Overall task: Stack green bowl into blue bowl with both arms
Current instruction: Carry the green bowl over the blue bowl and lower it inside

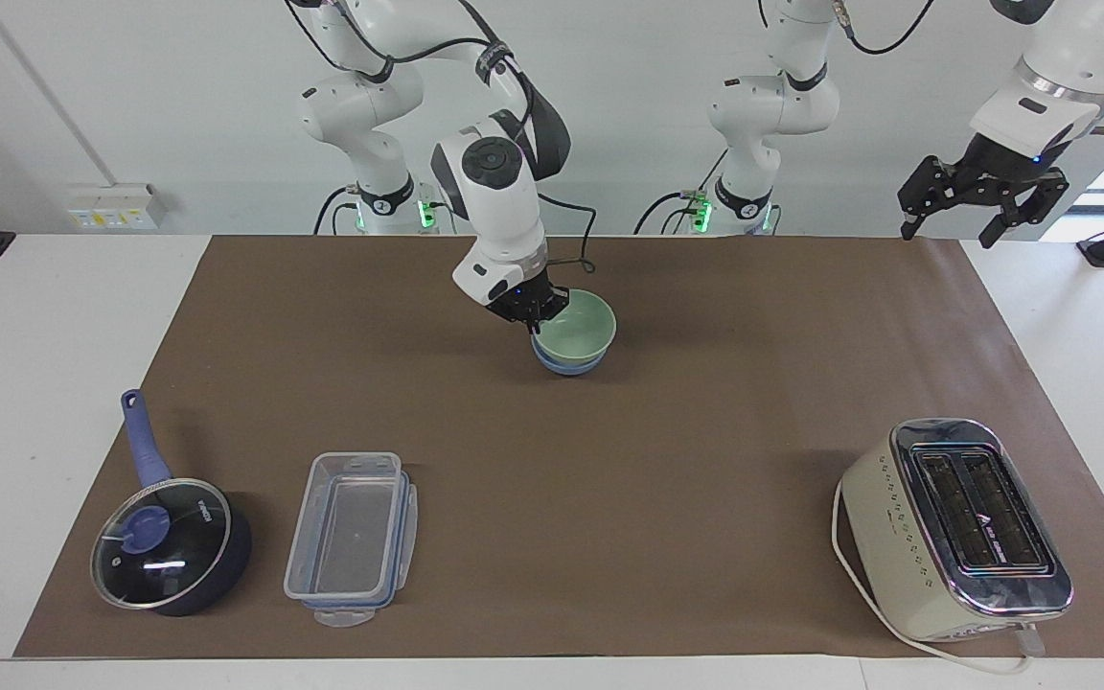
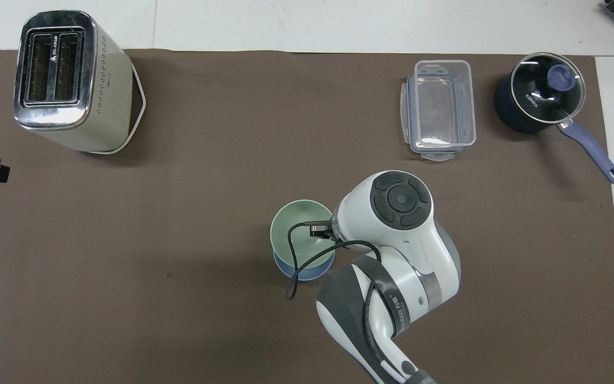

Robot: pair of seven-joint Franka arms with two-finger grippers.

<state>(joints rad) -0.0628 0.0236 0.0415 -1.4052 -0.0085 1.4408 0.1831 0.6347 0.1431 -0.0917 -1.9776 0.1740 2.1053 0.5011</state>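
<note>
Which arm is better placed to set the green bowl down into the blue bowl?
Right: its pincer grips the green bowl over the blue bowl; the left pincer waits open.

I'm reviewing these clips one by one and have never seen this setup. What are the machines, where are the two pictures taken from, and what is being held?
Two white robot arms work at a table. One picture faces them; the other looks down from above their end. The right gripper is shut on the rim of the green bowl, which sits in the blue bowl. The left gripper waits open above the table's corner. A toaster, a clear container and a lidded saucepan lie farther from the robots.
</note>
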